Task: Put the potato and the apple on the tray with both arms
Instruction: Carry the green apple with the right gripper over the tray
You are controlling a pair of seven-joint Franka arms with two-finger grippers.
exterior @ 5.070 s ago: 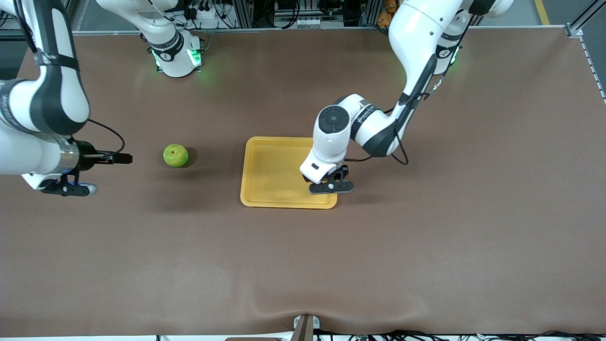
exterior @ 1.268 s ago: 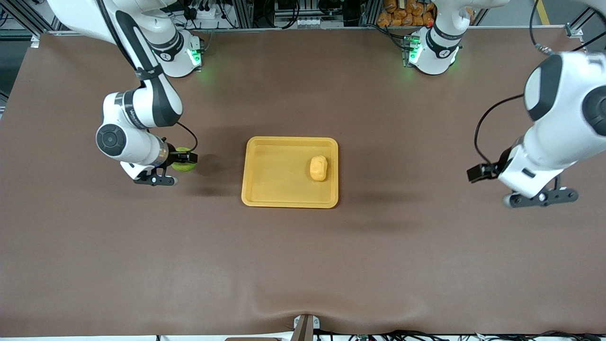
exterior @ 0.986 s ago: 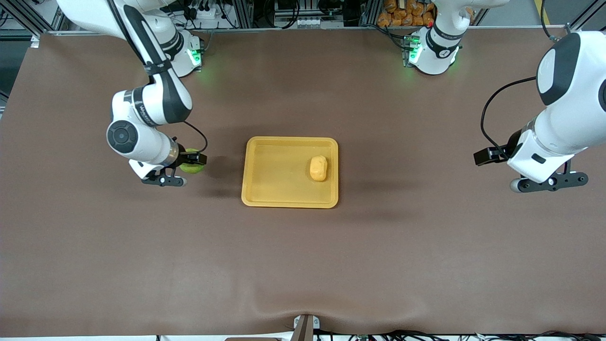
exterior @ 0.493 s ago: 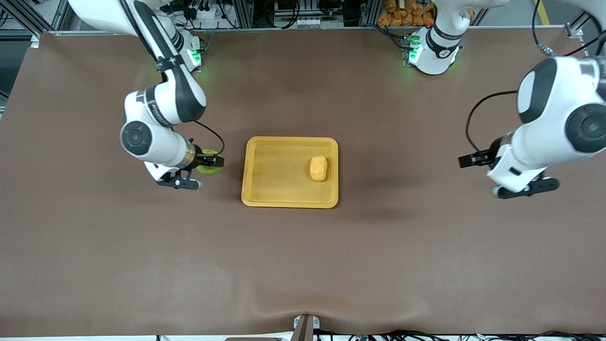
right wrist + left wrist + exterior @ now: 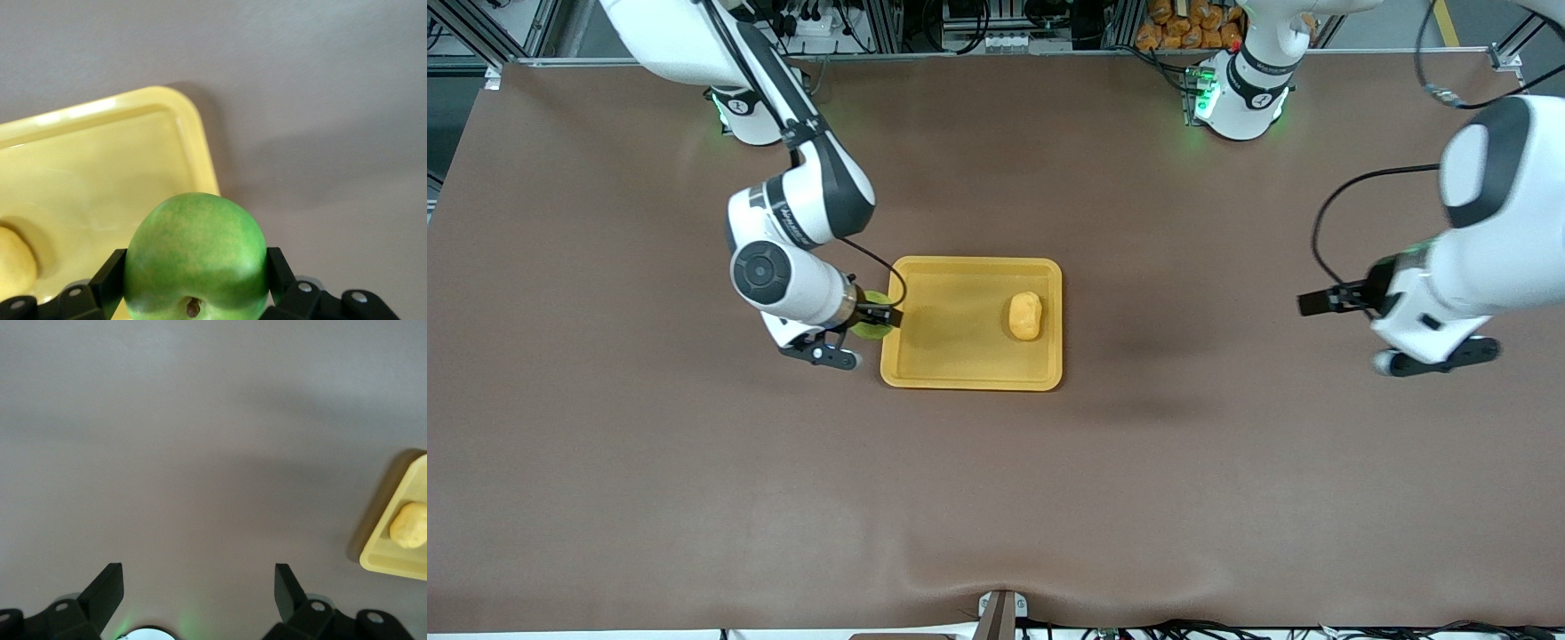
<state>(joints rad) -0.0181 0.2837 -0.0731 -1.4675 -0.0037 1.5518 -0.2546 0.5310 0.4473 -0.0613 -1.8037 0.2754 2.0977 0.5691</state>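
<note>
**Operator:** Two items are assigned; where does each lie relative to the pincers?

**Technician:** The right pincer (image 5: 869,321) is clamped on the apple (image 5: 869,320), one finger on each flank. It hangs over the tray (image 5: 960,378) rim at the end toward the right arm, so the tray floor lies just ahead of the pincer, toward the left arm's end of the bench (image 5: 996,498). The potato (image 5: 1025,316) already rests on the tray floor, well apart from the apple, its long axis running roughly from the robots' bases toward the front camera.

**Operator:** Which arm serves the coming move?

**Technician:** The right arm, judged by position. The left pincer (image 5: 1436,356) waits with fingers spread and nothing between them, over bare bench well clear of the tray.

**Operator:** Materials and shapes?

**Technician:** The apple is round, smooth, green with yellowish mottling, with the stem dimple visible in the right wrist view. The potato is lumpy and matte. The tray is glossy yellow-orange plastic, rectangular, with rounded corners and a raised rim. The bench covering is matte brown.
</note>
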